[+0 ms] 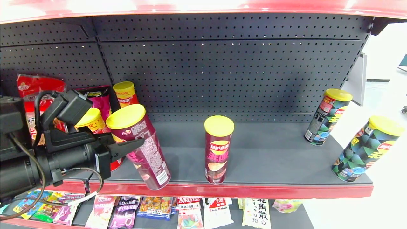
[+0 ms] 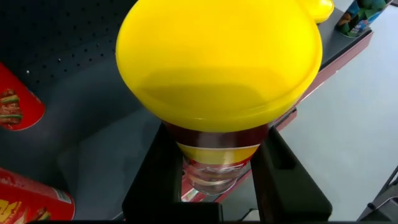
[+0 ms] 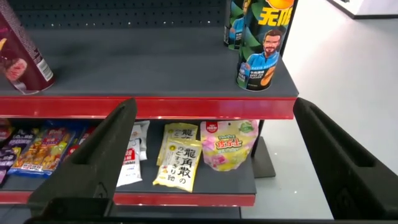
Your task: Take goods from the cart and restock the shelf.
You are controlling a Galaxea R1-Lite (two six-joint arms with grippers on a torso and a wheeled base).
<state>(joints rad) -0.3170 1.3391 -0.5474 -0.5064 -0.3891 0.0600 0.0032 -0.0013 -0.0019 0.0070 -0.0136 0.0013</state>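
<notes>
Your left gripper (image 1: 135, 148) is clamped on the maroon can (image 1: 146, 156), which is tilted with its base down at the shelf's red front lip (image 1: 254, 190). Let go like that and I reckon it tips off the edge or knocks the upright can (image 1: 218, 149) nearby. Over on the right, your right gripper (image 3: 214, 109) is spread wide with nothing in it.

Bright overhead glare on shelf (image 1: 203, 8)
</notes>
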